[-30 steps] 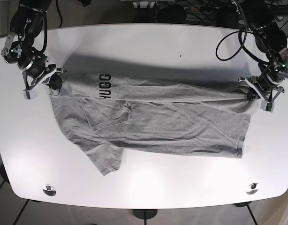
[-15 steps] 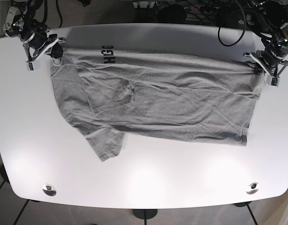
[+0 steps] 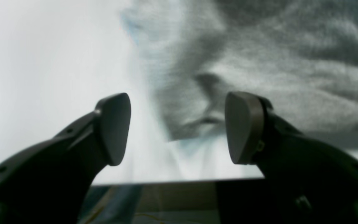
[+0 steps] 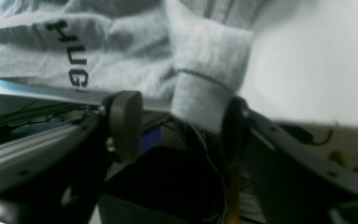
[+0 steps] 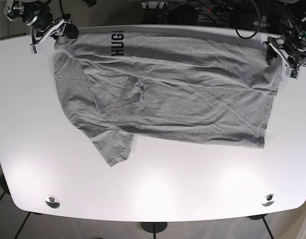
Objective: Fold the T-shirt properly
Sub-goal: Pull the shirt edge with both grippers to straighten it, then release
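The grey T-shirt [image 5: 168, 94] lies spread across the far half of the white counter [image 5: 153, 189], its long upper edge running along the counter's far rim from about 10 o'clock to 2 o'clock. The black lettering [image 5: 116, 44] sits near the far edge toward 11 o'clock, and one sleeve [image 5: 113, 149] sticks out toward 7 o'clock.

In the right wrist view, a folded sleeve cuff [image 4: 204, 99] hangs over the counter's edge between the right fingers [image 4: 179, 124], which stand apart with the cloth nearer the right-hand pad [image 4: 233, 130]; whether it touches that pad cannot be told. The left fingers [image 3: 176, 127] are also apart, and in the left wrist view a corner of the shirt [image 3: 191, 124] lies on the counter beyond the gap, not pinched by either pad.

In the base view both sets of fingers sit at the shirt's far corners, the right at 10 o'clock [image 5: 49, 31] and the left at 2 o'clock [image 5: 283, 54], each close to the counter's rim. The near half of the counter, from 4 to 8 o'clock, is bare white surface, with two round metal fittings [image 5: 52, 201] near the front corners.

The shirt is soft heathered knit, rumpled with shallow diagonal creases; the counter is smooth and glossy with rounded corners; the fingers are dark, matte and paddle-shaped.
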Controlling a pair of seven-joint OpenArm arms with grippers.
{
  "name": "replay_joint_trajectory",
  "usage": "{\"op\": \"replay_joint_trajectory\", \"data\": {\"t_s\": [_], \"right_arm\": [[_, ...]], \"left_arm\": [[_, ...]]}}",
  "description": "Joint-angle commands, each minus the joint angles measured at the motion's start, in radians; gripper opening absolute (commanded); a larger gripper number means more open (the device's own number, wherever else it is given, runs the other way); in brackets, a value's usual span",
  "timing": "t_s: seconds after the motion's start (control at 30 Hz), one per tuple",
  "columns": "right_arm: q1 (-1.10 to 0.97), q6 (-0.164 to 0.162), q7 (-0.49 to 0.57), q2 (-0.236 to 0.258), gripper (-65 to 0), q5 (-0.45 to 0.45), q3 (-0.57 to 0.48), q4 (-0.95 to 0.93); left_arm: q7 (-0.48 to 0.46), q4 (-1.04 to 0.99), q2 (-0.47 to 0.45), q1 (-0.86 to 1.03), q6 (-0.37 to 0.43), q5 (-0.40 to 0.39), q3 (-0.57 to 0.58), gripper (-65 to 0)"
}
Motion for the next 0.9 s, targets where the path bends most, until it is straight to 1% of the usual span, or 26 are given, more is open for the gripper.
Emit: {"op": "replay_joint_trajectory", "data": {"t_s": [0.03, 0.07, 0.1, 0.17, 0.2, 0.23, 0.27, 0.3, 0.33, 0.37, 0.4, 0.43, 0.47, 0.5, 0.53, 0.57, 0.6, 0.67, 0.7, 0.73, 0.83, 0.87, 0.9], "right_arm": [[-0.028, 0.044, 0.014, 0.012, -25.8, 0.028, 0.038, 0.060], [-0.036, 0.054, 0.014, 0.009, -25.5, 0.028, 0.064, 0.072], [-0.053, 0.069, 0.014, 0.008, -25.5, 0.028, 0.101, 0.080], [-0.064, 0.092, 0.014, 0.008, -25.5, 0.028, 0.142, 0.091], [-0.065, 0.110, 0.014, 0.008, -26.0, 0.028, 0.157, 0.094], [-0.059, 0.149, 0.014, 0.008, -26.3, 0.028, 0.163, 0.094], [-0.041, 0.180, 0.014, 0.008, -26.5, 0.031, 0.160, 0.095], [-0.021, 0.203, 0.014, 0.008, -26.5, 0.038, 0.156, 0.098], [-0.005, 0.215, 0.014, 0.008, -26.5, 0.046, 0.139, 0.097], [0.008, 0.216, 0.014, 0.008, -26.8, 0.046, 0.113, 0.097], [0.027, 0.216, 0.014, 0.008, -28.5, 0.042, 0.081, 0.097], [0.044, 0.216, 0.014, 0.008, -32.3, 0.040, 0.048, 0.094], [0.059, 0.215, 0.014, 0.008, -40.3, 0.038, 0.001, 0.074], [0.067, 0.213, 0.014, 0.008, -46.1, 0.037, -0.033, 0.055], [0.074, 0.198, 0.014, 0.008, -50.9, 0.023, -0.062, 0.037], [0.079, 0.175, 0.014, 0.008, -55.0, -0.005, -0.082, 0.022], [0.081, 0.155, 0.016, 0.005, -57.2, -0.037, -0.099, 0.005], [0.104, 0.149, 0.020, -0.026, -56.4, -0.100, -0.117, -0.029], [0.116, 0.146, 0.019, -0.037, -56.1, -0.138, -0.117, -0.043], [0.127, 0.149, 0.019, -0.055, -56.3, -0.204, -0.120, -0.060], [0.166, 0.149, 0.019, -0.063, -56.3, -0.321, -0.120, -0.094], [0.189, 0.149, 0.019, -0.055, -56.3, -0.353, -0.120, -0.112], [0.205, 0.149, 0.017, -0.052, -56.3, -0.365, -0.120, -0.118]], "left_arm": [[-0.015, 0.022, -0.055, 0.006, 0.002, -0.061, -0.049, -20.0], [-0.015, 0.023, -0.071, 0.020, 0.002, -0.098, -0.069, -20.0], [-0.015, 0.025, -0.094, 0.046, 0.002, -0.161, -0.095, -20.0], [-0.015, 0.025, -0.107, 0.055, 0.002, -0.237, -0.104, -20.1], [-0.015, 0.025, -0.107, 0.057, 0.002, -0.257, -0.103, -20.3], [-0.015, 0.026, -0.100, 0.052, 0.002, -0.257, -0.101, -20.4], [-0.015, 0.025, -0.097, 0.049, 0.002, -0.257, -0.101, -20.6], [-0.015, 0.023, -0.077, 0.048, 0.002, -0.257, -0.087, -20.6], [-0.017, 0.026, -0.049, 0.035, 0.002, -0.257, -0.064, -20.8], [-0.017, 0.026, -0.032, 0.023, 0.002, -0.256, -0.044, -22.9], [-0.017, 0.023, -0.028, 0.017, 0.002, -0.253, -0.026, -26.4], [-0.017, 0.020, -0.028, 0.017, 0.002, -0.239, -0.003, -31.1], [-0.017, 0.019, -0.020, 0.014, 0.002, -0.204, 0.037, -37.8], [-0.018, 0.020, -0.005, 0.014, 0.002, -0.176, 0.060, -42.1], [-0.018, 0.025, 0.011, 0.014, 0.002, -0.147, 0.071, -46.1], [-0.018, 0.026, 0.026, 0.014, 0.002, -0.119, 0.072, -49.0], [-0.020, 0.020, 0.034, 0.014, 0.002, -0.090, 0.072, -50.7], [-0.022, 0.008, 0.037, -0.001, 0.002, -0.046, 0.069, -51.3], [-0.022, -0.014, 0.037, -0.011, 0.002, -0.036, 0.069, -51.3], [-0.022, -0.049, 0.032, -0.014, 0.002, -0.030, 0.068, -51.3], [-0.020, -0.130, 0.020, -0.011, 0.002, -0.026, 0.068, -51.1], [-0.020, -0.158, 0.008, -0.008, 0.002, -0.026, 0.074, -51.1], [-0.020, -0.170, 0.006, -0.005, 0.002, -0.026, 0.074, -51.1]]}}
